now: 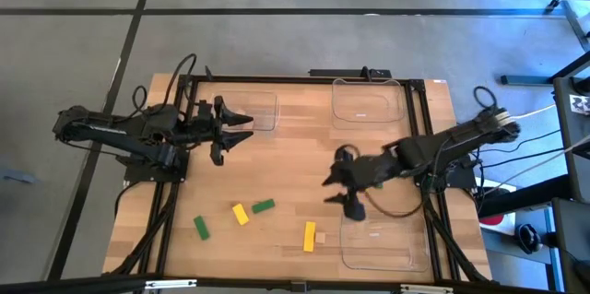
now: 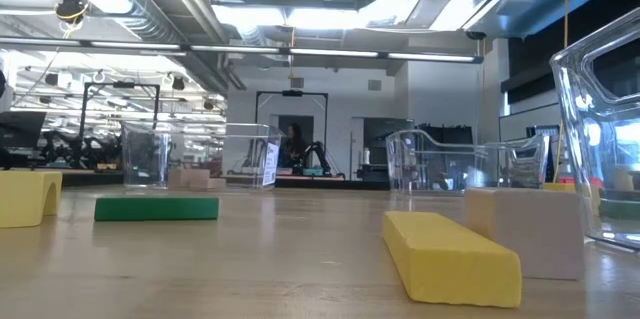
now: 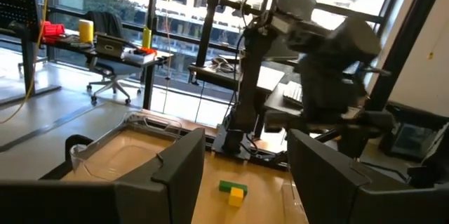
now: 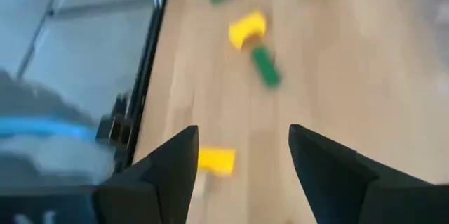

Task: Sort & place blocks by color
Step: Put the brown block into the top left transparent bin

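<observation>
Your right pincer (image 1: 343, 189) hangs above the desk (image 1: 295, 147) with fingers apart, holding nothing, just beside the clear tray (image 1: 376, 244) at the near right edge. Your left pincer (image 1: 241, 128) is also apart and empty, beside the far-left tray (image 1: 263, 110). Blocks lie along the near edge: 2 green (image 1: 201, 229) (image 1: 264, 205), 2 yellow (image 1: 241, 214) (image 1: 310, 236), 1 tan (image 1: 321, 237). Bare desk lies between the arms.
</observation>
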Robot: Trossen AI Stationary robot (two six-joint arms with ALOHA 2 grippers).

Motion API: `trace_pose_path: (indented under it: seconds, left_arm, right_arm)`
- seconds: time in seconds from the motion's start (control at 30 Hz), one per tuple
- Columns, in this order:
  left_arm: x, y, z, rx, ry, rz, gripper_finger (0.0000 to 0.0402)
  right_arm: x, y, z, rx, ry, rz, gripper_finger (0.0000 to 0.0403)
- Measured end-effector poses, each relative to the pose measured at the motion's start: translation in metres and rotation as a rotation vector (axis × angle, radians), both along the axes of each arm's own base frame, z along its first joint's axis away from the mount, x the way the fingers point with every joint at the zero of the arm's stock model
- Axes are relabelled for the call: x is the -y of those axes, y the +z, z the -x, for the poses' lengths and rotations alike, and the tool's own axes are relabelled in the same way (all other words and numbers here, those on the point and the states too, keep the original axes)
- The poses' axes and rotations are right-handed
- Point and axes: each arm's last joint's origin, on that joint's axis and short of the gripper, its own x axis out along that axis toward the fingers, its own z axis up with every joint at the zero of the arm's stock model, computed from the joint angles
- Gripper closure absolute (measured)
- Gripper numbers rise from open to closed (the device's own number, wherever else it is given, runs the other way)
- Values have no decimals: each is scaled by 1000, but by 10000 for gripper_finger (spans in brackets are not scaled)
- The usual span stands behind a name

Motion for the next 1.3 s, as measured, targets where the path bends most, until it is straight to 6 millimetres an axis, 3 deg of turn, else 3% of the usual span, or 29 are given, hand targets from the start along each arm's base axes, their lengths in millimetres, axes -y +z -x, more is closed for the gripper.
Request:
trace_pose_path:
  seconds: [0.3,0.43,0.63,0.83,1.3]
  left_arm:
    - [-3,0,1,-2,103,14,207]
    - [-3,1,2,3,102,20,207]
    - [-3,0,2,2,102,19,207]
    - [-3,0,2,2,105,19,207]
    - [-4,0,2,2,132,23,207]
  right_arm:
    - [-57,-17,-46,-239,-83,-63,178]
    - [-79,-36,-61,-285,-87,-76,178]
    - [-103,-72,-68,-374,-98,-70,178]
    - [-112,-104,-75,-442,-101,-24,178]
    - [-116,-155,-81,-563,-59,99,178]
